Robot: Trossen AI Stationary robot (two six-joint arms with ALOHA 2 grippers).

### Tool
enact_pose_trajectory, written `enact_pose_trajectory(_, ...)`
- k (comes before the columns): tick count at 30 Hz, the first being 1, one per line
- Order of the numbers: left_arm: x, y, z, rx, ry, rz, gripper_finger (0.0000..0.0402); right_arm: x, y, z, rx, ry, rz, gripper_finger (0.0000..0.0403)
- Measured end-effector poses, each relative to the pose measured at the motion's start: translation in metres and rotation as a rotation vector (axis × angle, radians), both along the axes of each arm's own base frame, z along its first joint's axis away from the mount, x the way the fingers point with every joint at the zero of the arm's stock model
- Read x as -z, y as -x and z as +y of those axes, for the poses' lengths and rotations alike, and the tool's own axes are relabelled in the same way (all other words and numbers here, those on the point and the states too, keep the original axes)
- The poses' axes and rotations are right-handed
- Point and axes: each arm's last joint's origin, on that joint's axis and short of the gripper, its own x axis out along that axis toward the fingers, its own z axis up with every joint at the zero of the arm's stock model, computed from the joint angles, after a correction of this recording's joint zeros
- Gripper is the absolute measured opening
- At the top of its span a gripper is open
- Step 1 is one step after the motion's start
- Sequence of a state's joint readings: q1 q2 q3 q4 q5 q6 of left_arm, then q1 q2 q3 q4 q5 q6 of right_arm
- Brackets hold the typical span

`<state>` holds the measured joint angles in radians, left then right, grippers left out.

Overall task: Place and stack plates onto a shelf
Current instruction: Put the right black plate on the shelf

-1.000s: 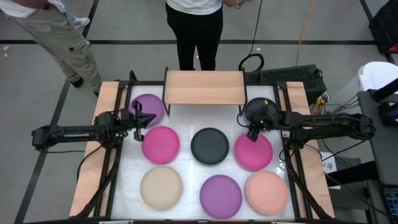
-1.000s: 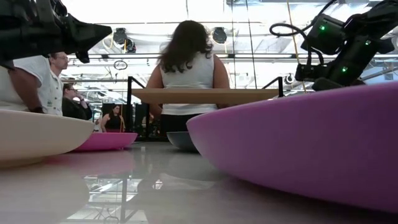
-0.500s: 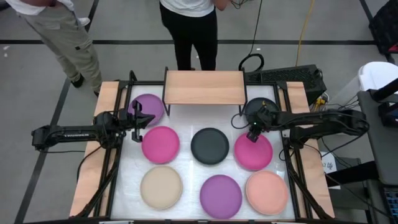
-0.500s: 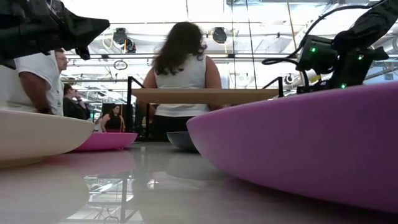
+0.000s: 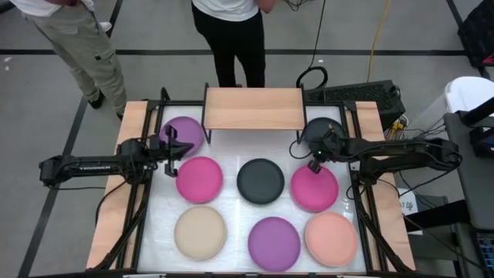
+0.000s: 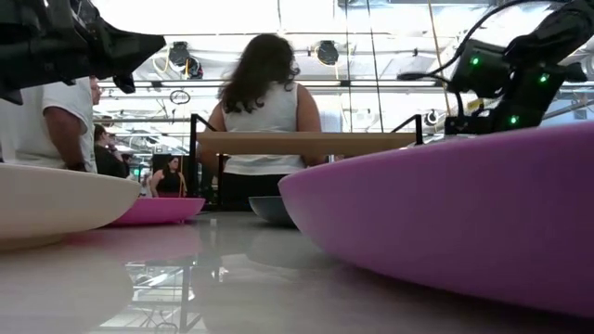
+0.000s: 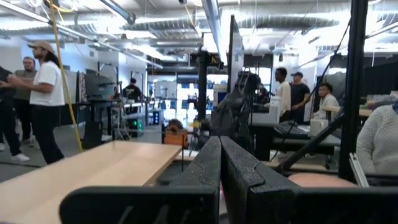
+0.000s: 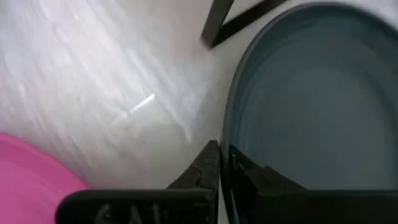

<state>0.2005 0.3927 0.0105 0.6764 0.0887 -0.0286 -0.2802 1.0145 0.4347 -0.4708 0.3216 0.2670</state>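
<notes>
My right gripper (image 5: 312, 162) is at the far right of the table, shut on a dark grey plate (image 8: 311, 99) that lies beside the shelf's right end; the wrist covers most of this plate in the high view. The light-wood shelf (image 5: 253, 108) stands at the far middle. On the table rest a purple plate (image 5: 184, 133), two pink plates (image 5: 199, 179) (image 5: 316, 191), a dark plate (image 5: 260, 181), a beige plate (image 5: 200, 232), a second purple plate (image 5: 274, 242) and a salmon plate (image 5: 331, 239). My left gripper (image 5: 171, 150) hovers shut between the far purple plate and the left pink one. My right gripper pinches the dark grey plate's rim (image 8: 227, 152) on its near side, one finger inside the plate and one outside. The fingers come from above, slanting down. The plate looks level on the white table top; whether it is lifted I cannot tell.
Black frame rails (image 5: 147, 193) (image 5: 363, 208) run along both sides of the white table top (image 5: 239, 212). A person (image 5: 228, 31) stands just behind the shelf and another (image 5: 69, 38) at the far left. The right pink plate lies close to the held plate's near side.
My right gripper has shut on the dark grey plate's rim, after dipping slightly. My left gripper has kept still. The person behind the shelf has shifted a little to the left.
</notes>
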Motion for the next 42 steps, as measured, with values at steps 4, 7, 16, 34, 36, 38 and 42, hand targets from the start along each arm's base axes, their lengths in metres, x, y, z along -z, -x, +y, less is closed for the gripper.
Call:
enact_pose_trajectory(4,0.000,0.000,0.000,0.000,-0.001,0.003,0.0004,-0.016,0.004,0.001,0.011,0.047,-0.074,0.0002)
enact_pose_trajectory(7,0.000,0.000,0.000,-0.001,0.000,0.003,0.0004,-0.033,0.007,0.000,0.033,0.117,-0.135,0.0001)
enact_pose_trajectory(16,0.001,0.000,0.000,0.018,0.075,0.007,0.0004,-0.101,0.008,-0.004,0.052,0.358,-0.316,0.0001)
enact_pose_trajectory(34,0.002,-0.001,0.000,0.015,0.092,0.012,0.0004,-0.163,-0.039,-0.016,-0.120,0.482,-0.366,0.0000)
enact_pose_trajectory(36,0.002,-0.001,0.000,0.017,0.099,0.012,0.0004,-0.166,-0.047,-0.018,-0.136,0.478,-0.354,0.0000)
enact_pose_trajectory(38,0.002,-0.001,0.000,0.021,0.110,0.010,0.0004,-0.169,-0.056,-0.021,-0.154,0.487,-0.334,0.0000)
enact_pose_trajectory(42,0.002,-0.001,0.000,0.023,0.119,0.009,0.0004,-0.174,-0.073,-0.023,-0.254,0.491,-0.357,0.0000)
